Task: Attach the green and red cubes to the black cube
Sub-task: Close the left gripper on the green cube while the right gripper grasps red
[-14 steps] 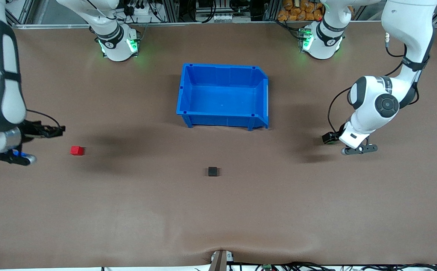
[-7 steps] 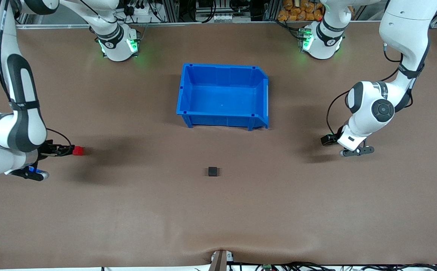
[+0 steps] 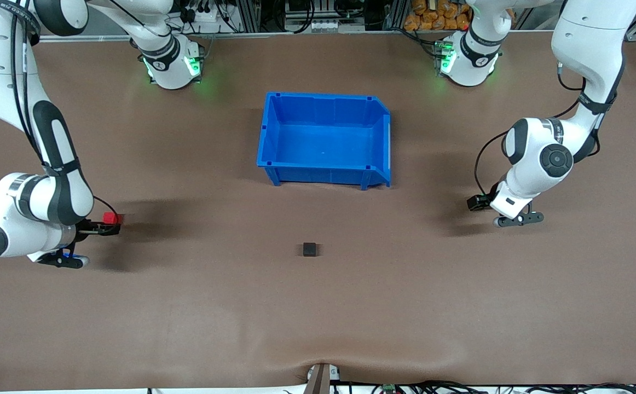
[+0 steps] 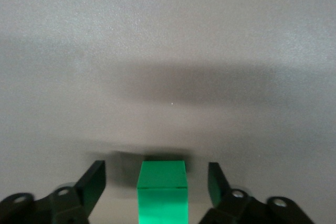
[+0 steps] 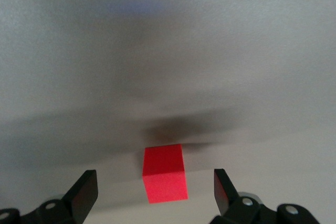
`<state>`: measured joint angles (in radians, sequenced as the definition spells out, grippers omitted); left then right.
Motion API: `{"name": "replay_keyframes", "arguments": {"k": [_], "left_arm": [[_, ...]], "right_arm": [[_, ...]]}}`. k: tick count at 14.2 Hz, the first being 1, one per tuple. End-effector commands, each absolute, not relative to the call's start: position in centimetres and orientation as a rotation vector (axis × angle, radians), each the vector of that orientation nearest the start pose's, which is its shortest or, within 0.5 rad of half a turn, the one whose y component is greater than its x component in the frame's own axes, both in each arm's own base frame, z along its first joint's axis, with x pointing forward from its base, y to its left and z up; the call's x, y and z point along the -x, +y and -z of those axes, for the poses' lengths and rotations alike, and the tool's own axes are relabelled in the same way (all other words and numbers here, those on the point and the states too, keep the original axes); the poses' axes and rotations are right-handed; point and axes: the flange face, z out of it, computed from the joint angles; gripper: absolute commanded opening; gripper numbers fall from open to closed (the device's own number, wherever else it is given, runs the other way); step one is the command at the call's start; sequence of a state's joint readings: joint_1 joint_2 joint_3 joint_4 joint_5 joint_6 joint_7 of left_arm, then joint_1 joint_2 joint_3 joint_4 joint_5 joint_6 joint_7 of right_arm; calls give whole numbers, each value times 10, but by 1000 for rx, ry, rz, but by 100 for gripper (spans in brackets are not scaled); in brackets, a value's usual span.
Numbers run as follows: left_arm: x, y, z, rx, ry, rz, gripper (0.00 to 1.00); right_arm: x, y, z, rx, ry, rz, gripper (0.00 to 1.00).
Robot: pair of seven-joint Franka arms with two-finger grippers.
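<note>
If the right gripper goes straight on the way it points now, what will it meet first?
Most likely the red cube: it sits between the open fingers of the right gripper, apart from both, on the table.

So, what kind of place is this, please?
Probably a robotics lab: two white arms bolted to a brown cloth-covered table, aluminium framing and cables along its edge, and test props, namely a blue plastic bin and small black cube.

This is a robotics lab: two white arms are bolted to a brown-covered worktop (image 3: 186,306), green status lights glow at their bases, cables and power strips trail along the aluminium framing at the back edge, and a blue bin (image 3: 324,139) sits mid-table.
</note>
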<state>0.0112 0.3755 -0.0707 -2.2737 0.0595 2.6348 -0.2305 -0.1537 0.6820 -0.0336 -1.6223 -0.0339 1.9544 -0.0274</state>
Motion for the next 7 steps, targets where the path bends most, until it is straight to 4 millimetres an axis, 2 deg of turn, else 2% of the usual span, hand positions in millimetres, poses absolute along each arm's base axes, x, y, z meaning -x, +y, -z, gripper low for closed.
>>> {"name": "replay_keyframes", "arguments": {"k": [1,2,3,4,5,6,7], "left_arm": [[-530,-33,-186,3126,-190,-14,69],[-530,-34,-186,3127,-190,-14,60],[-530,-34,-186,3127,-192,-14,58],[-530,-34,-186,3126,-190,-14,56],[-530,-34,-186,3126,-190,-14,46],[-530,-35,-187,3127,-188,-12,34],[-531,-35,-187,3128,-190,-10,16]], "right_arm": [[-633,-120,-188,3106,158,-589,72],[-631,-126,-184,3112,144,-598,72],[-630,-128,-182,3114,123,-605,72],[-629,-129,-181,3111,123,-614,62],[-629,-127,-180,3110,119,-621,43],[-628,-126,-181,3108,126,-633,10],[-627,-125,-181,3100,142,-660,0]]}}
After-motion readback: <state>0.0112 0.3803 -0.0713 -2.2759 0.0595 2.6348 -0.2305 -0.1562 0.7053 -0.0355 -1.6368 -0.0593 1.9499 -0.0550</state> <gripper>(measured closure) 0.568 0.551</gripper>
